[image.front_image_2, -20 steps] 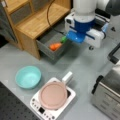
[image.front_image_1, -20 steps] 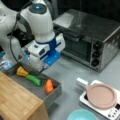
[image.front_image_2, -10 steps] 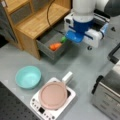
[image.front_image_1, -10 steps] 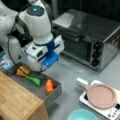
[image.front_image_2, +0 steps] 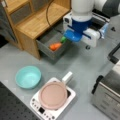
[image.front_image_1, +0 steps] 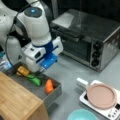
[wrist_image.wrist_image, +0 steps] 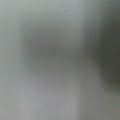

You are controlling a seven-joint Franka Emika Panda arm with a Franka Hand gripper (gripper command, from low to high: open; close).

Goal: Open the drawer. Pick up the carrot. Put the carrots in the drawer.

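The drawer (image.front_image_1: 53,96) (image.front_image_2: 47,51) stands pulled open from under the wooden-topped cabinet (image.front_image_1: 17,100) (image.front_image_2: 37,22). The orange carrot (image.front_image_1: 49,86) (image.front_image_2: 55,46) lies inside it, near the front wall. Beside it in the drawer lie a green toy vegetable (image.front_image_1: 35,80) (image.front_image_2: 63,39) and, in a front view, a yellow one (image.front_image_1: 23,71). My gripper (image.front_image_1: 40,71) (image.front_image_2: 71,37), with its blue and white hand, hangs over the drawer's far edge, close above the green vegetable and apart from the carrot. Its fingers are hidden under the hand. The wrist view shows only blurred grey.
A silver toaster oven (image.front_image_1: 87,37) (image.front_image_2: 107,97) stands beside the arm. A pink pan with a handle sits on a white hob. A teal bowl (image.front_image_1: 81,115) (image.front_image_2: 28,77) rests on the grey table near the hob.
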